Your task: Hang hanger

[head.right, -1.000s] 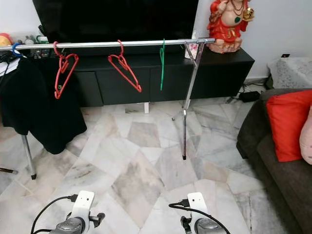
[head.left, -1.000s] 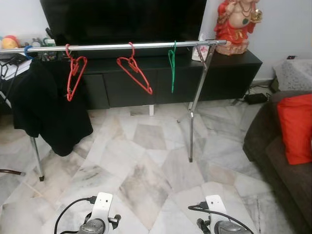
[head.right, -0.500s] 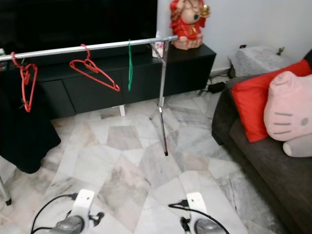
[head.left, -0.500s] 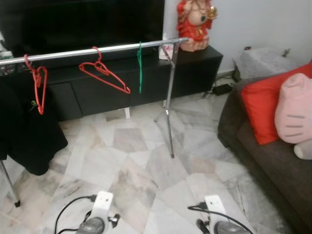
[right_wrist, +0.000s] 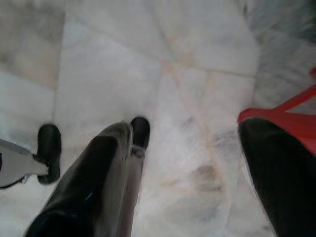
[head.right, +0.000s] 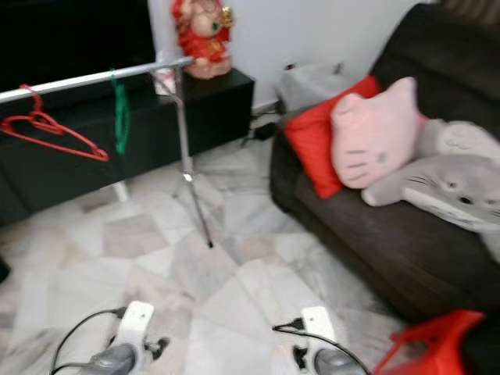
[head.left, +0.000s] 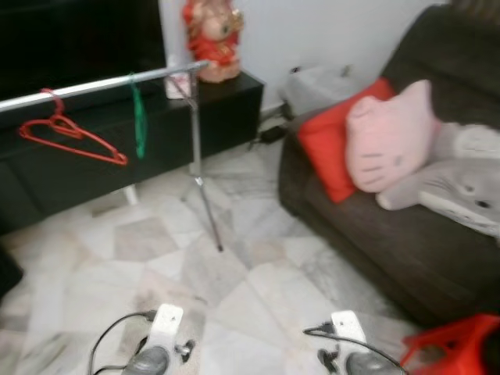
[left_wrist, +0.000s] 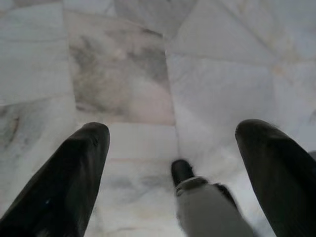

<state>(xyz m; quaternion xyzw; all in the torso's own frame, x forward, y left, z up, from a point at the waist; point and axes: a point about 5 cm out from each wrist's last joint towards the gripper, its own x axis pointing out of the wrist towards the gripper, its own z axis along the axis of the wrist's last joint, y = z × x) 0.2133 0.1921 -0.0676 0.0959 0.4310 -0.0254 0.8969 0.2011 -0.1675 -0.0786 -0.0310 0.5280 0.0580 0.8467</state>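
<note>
Both tools, left tool and right tool, hang spread and empty over the floor; the red hanger on the rail looks light, stiff, best gripped near its hook.

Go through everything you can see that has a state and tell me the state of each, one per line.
red hanger: hung on the rail, tilted
green hanger: hung on the rail
rail: standing, carrying several hangers
left gripper: open, empty, above the floor
right gripper: open, empty, above the floor
red stool: on the floor by the sofa
</note>
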